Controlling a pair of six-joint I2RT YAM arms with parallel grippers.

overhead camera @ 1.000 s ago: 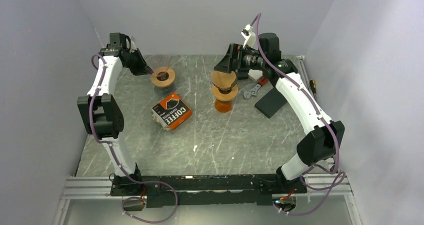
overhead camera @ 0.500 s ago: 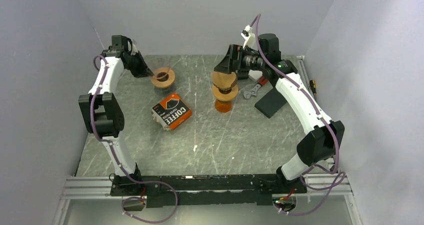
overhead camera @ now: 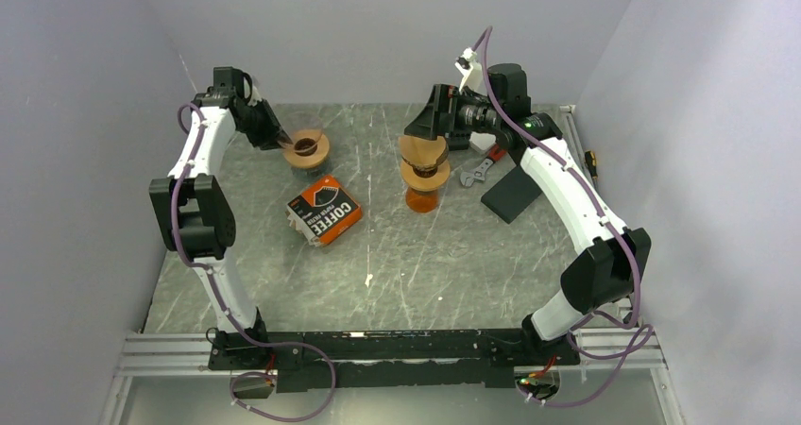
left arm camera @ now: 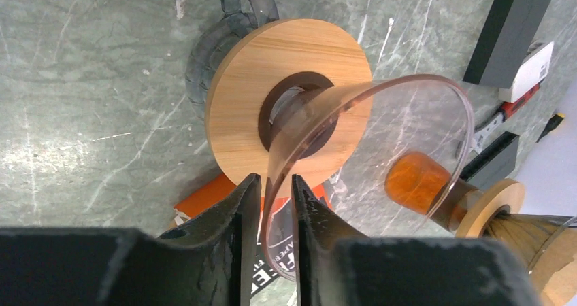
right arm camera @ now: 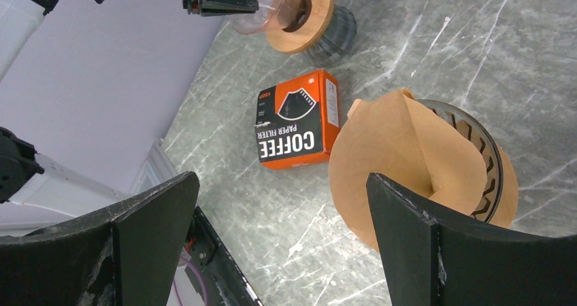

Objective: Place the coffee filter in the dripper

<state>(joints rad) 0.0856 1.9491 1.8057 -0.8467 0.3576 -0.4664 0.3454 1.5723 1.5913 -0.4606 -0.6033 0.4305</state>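
Observation:
A brown paper coffee filter [right arm camera: 394, 156] [overhead camera: 421, 148] stands in the ribbed dripper [right arm camera: 486, 149], whose wooden collar [overhead camera: 425, 174] rests on an amber vessel [overhead camera: 421, 200]. My right gripper [right arm camera: 280, 178] [overhead camera: 427, 123] hangs just above and behind it. It is wide open, with one finger beside the filter and not touching it. At the back left, a second dripper with a clear cone [left arm camera: 381, 115] and a wooden ring [left arm camera: 238, 115] [overhead camera: 307, 147] sits on a smoky glass cup. My left gripper [left arm camera: 272, 178] [overhead camera: 281, 140] straddles the cone's rim, its jaws slightly apart.
An orange and black coffee filter box [overhead camera: 324, 210] [right arm camera: 296, 119] lies between the two drippers, nearer the arms. A wrench [overhead camera: 475, 171] and a black block [overhead camera: 511, 194] lie to the right of the amber vessel. Grey walls close in the left, the back and the right.
My left gripper's jaws have eased apart on the clear cone's rim. The right arm, the filter and the right dripper have stayed where they were; the left dripper has come down slightly onto its cup.

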